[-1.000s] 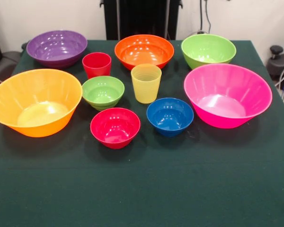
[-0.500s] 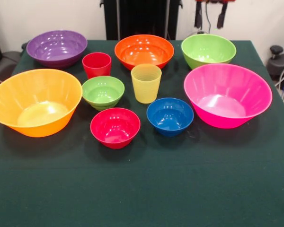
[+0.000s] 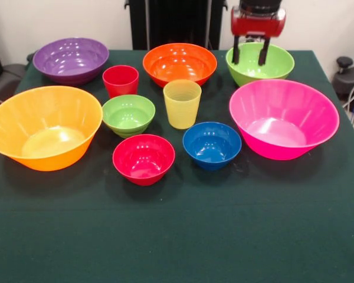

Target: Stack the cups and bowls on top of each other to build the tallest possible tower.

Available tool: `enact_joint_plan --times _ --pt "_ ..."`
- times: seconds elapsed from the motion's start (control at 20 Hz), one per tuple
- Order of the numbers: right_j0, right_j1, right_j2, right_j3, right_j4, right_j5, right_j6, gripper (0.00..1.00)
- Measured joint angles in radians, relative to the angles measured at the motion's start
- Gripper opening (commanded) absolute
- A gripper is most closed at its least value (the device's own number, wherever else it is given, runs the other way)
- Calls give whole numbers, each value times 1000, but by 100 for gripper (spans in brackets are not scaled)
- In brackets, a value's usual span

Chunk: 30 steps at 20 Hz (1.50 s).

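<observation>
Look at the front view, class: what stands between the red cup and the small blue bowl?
In the front view, the small green bowl and the yellow cup flank the line from the red cup to the small blue bowl.

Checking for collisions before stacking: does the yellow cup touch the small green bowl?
Apart. The front view shows dark tablecloth between the yellow cup and small green bowl.

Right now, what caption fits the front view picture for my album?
The open gripper hangs over the medium green bowl while the yellow cup, the red cup and bowls sit unstacked.
</observation>
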Motion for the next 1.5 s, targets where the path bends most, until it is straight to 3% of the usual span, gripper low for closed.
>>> enact_joint_plan --times 0.4,1.0,1.5 --pt "-55 90 2 -27 -28 -46 0 100" --pt "-195 123 10 -42 -124 -49 0 100" --pt "-248 158 21 -66 -176 -48 0 100"
